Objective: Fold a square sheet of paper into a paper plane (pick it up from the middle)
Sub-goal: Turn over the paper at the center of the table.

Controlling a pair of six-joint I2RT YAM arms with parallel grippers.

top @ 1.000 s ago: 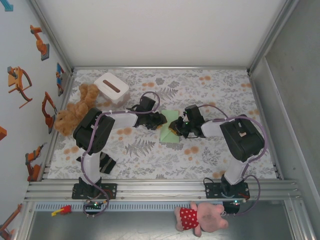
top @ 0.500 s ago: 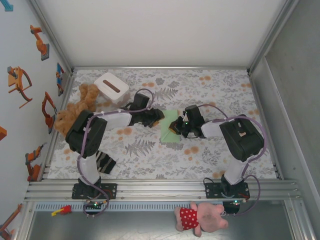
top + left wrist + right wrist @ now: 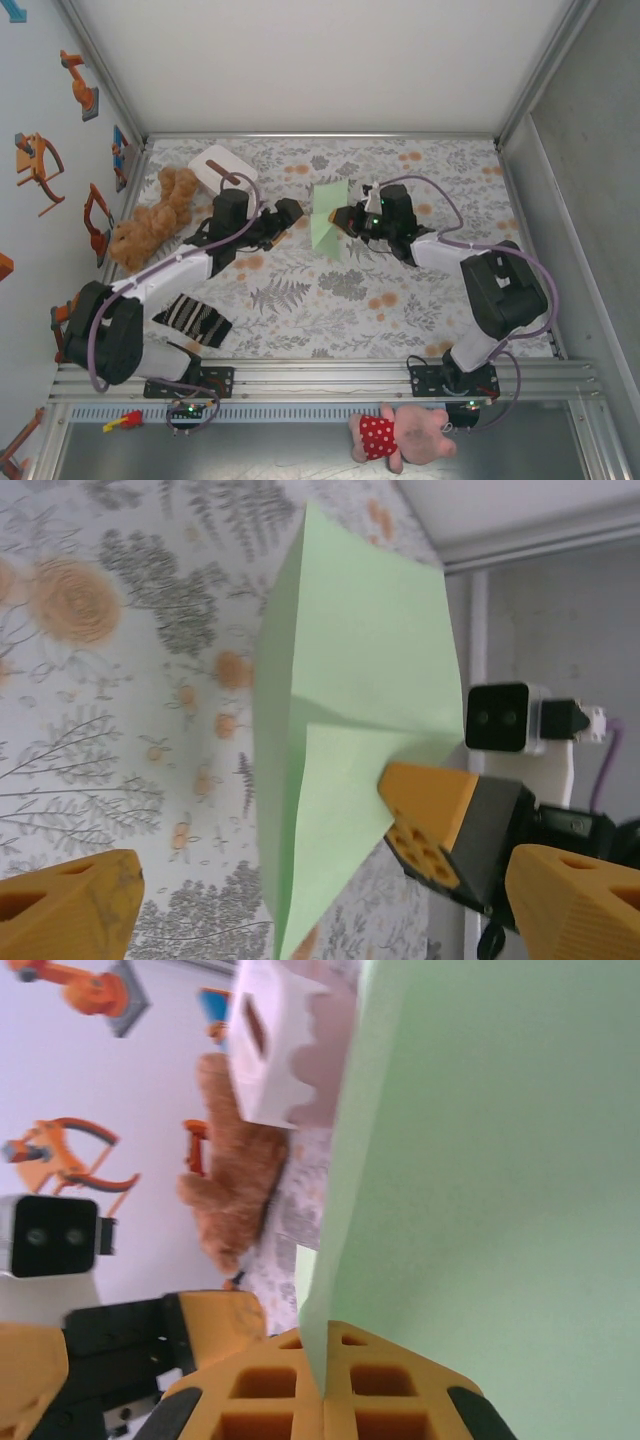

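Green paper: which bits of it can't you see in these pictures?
- Top view: the green paper is too small to count its folds; the right gripper covers its right edge.
- Left wrist view: its bottom tip is cut off by the picture's edge, and that gripper's orange finger hides one corner.
- Right wrist view: it is so close that it looks blurry, runs off the top and right edges, and hides whatever lies behind it.
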